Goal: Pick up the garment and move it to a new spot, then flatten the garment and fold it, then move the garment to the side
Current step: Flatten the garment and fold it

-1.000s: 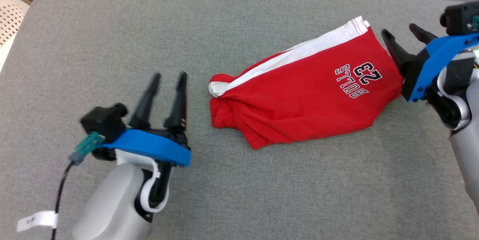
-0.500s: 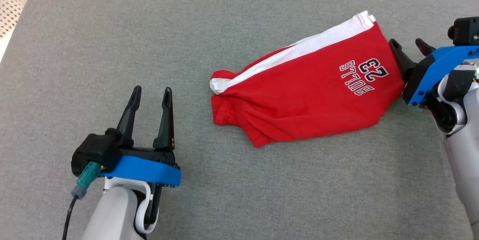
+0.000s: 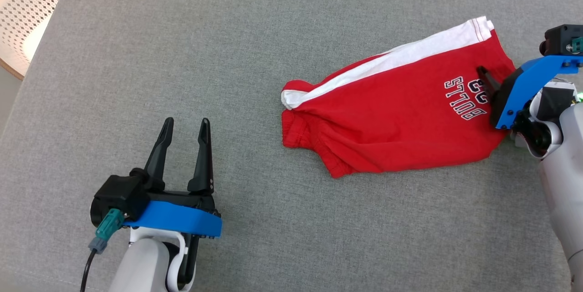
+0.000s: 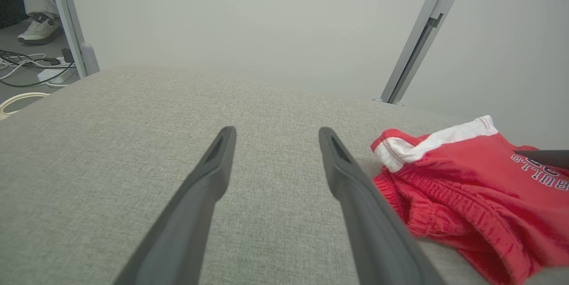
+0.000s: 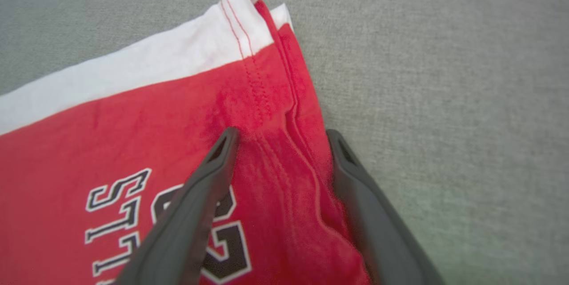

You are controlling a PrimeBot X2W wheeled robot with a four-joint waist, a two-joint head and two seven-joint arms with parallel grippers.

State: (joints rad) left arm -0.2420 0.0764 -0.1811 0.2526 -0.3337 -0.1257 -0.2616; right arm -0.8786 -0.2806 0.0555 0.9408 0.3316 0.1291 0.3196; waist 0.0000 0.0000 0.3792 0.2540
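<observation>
Seen from its wrist, right end effector (image 5: 281,133) straddles garment (image 5: 133,120).

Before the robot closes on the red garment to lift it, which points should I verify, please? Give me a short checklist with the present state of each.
1. Right gripper open: ok.
2. Right gripper astride the garment edge: ok, one finger is over the red cloth and the other is beside the hem.
3. Right fingers low enough to catch the cloth: cannot tell.
4. Left gripper open: ok.
5. Left gripper at the garment: not ok, it is over the bare grey surface, apart from the waistband.
6. Garment lying flat: not ok, the waistband is bunched.
</observation>
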